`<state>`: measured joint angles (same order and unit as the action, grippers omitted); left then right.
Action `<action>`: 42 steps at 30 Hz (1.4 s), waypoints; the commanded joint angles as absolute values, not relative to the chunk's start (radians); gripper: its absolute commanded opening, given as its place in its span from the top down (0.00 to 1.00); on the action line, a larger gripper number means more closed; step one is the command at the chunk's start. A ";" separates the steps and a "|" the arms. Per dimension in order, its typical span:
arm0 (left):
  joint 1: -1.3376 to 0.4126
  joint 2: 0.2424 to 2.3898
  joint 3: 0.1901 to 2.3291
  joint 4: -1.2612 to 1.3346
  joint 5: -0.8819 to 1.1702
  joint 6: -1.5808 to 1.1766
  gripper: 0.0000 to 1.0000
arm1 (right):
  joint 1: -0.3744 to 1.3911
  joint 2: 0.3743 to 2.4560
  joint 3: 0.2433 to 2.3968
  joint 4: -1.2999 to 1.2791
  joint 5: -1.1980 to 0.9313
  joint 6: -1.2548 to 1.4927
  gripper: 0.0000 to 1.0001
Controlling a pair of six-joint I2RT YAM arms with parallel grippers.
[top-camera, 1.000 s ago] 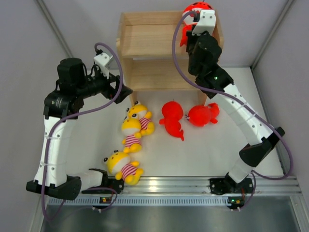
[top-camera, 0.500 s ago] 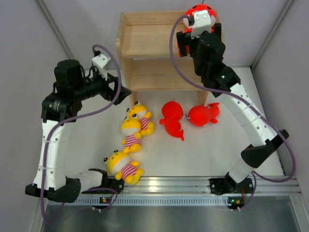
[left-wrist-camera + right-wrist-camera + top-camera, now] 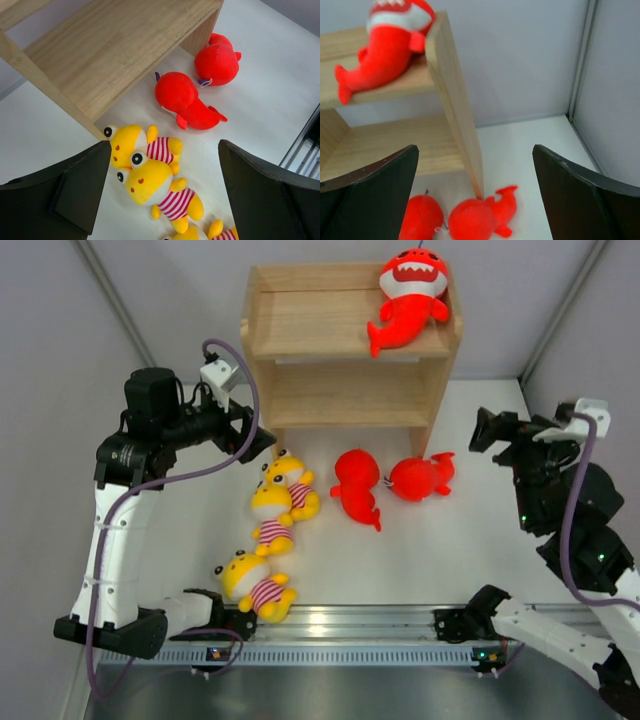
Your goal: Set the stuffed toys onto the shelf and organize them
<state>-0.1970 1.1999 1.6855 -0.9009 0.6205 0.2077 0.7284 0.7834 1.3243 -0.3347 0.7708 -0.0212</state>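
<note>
The wooden shelf (image 3: 300, 335) stands at the back of the table. One red shark (image 3: 405, 292) lies on its top tier at the right end, also in the right wrist view (image 3: 385, 47). On the table in front of the shelf lie two more red sharks (image 3: 357, 485) (image 3: 420, 477). To their left, three yellow striped toys (image 3: 290, 482) (image 3: 272, 518) (image 3: 252, 585) lie in a row. My left gripper (image 3: 262, 438) hangs open and empty above the yellow toys (image 3: 155, 185). At the right side, away from the shelf, my right gripper (image 3: 490, 432) is open and holds nothing.
Grey walls close in the table on the left, back and right. A metal rail (image 3: 400, 625) with both arm bases runs along the near edge. The shelf's lower tier (image 3: 340, 395) holds nothing. The shelf's right side panel (image 3: 457, 110) stands just above one floor shark (image 3: 475, 220).
My right gripper opened, left the red shark on the top tier, and drew back to the right and toward the near side. The left arm barely shifted.
</note>
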 commanded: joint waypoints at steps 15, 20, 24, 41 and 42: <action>-0.192 1.149 1.612 -0.893 0.699 0.242 0.07 | 0.536 1.201 0.761 -0.121 0.400 0.155 0.01; -0.192 1.149 1.606 -0.893 0.733 0.244 0.07 | 0.471 1.316 0.773 -0.032 0.243 0.092 0.01; -0.192 1.149 1.597 -0.891 0.727 0.241 0.07 | 0.413 1.354 0.796 -0.066 0.193 0.084 0.44; -0.325 1.178 1.488 -0.914 0.689 0.443 0.01 | 0.738 1.141 1.299 -0.637 -0.241 0.310 1.00; -0.336 1.181 1.491 -0.928 0.718 0.454 0.01 | 0.785 1.156 1.316 -0.600 -0.248 0.328 1.00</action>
<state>-0.3073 1.1793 1.4769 -0.9146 0.6125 0.3862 0.7059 1.1110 1.2652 -0.5907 -0.1558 0.2428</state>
